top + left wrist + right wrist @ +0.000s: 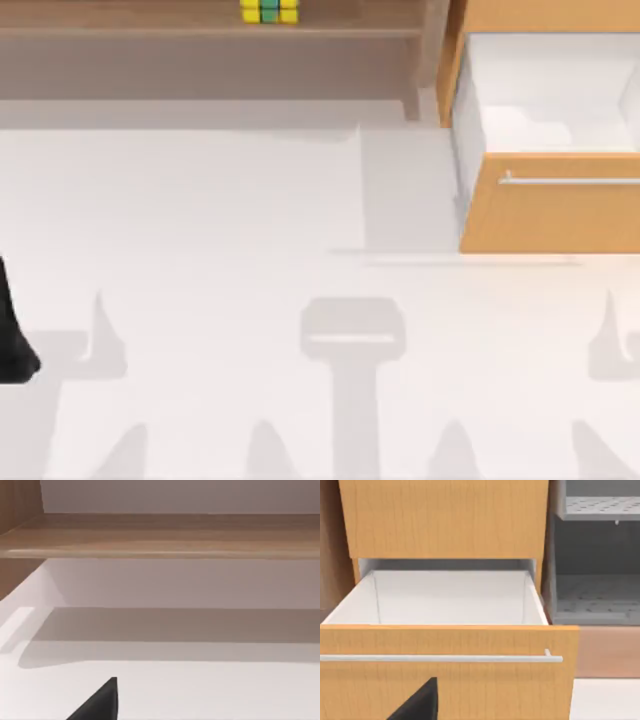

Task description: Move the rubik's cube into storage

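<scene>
The rubik's cube (269, 11), its yellow and green squares divided by dark grid lines, sits on the long brown wooden shelf (150, 20) at the far edge of the white table (200, 220), left of centre in the top view and well apart from the storage drawer (550, 205). That drawer, light orange-brown with a white interior, stands pulled open at the far right of the table, its thin silver bar handle (570, 181) running across the front panel; nothing can be seen lying inside it. The left arm (12, 330) of the AgileX pair shows as a dark shape at the table's left edge, near the front, far from the cube. From the left wrist camera, a dark tip of the left gripper (97, 702) points across bare tabletop toward the shelf's long board (165, 535); whether its fingers are apart or together cannot be told. From the right wrist camera, a dark tip of the right gripper (417, 702) hangs in front of the open drawer's front panel (450, 680), just below the handle (440, 658), and its fingers' state likewise cannot be told. A grey rack (595, 570) stands beside the drawer cabinet.
</scene>
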